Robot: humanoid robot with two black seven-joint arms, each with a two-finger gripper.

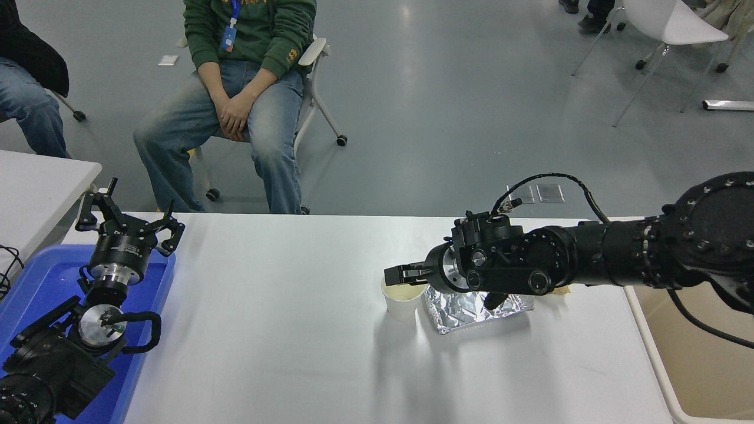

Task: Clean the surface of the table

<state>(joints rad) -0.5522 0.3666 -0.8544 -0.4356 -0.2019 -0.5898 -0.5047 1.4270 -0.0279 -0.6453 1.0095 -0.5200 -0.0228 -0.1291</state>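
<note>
Blue plastic tray (35, 277) sits at the far left, overlapping the left edge of the table surface (283, 330), with the left arm parked over it; the left gripper (126, 227) points away from the camera with its fingers spread apart, holding nothing. A smaller white table (35, 188) stands behind the tray. Beyond the far edge, a seated person (235, 88) in a green top and jeans rests clasped hands between the knees. The table surface, wide, white and matte, fills the lower centre of the view. Right of centre on it stands a white paper cup (402, 300), upright, with a crumpled foil packet (465, 309) just beside it on the right. The right arm reaches in from the right edge, crossing over the foil packet; the right gripper (397, 275) sits directly over the cup's far rim, and whether its fingers are parted or closed cannot be told. A beige bin (701, 365) stands at the table's right end.
</note>
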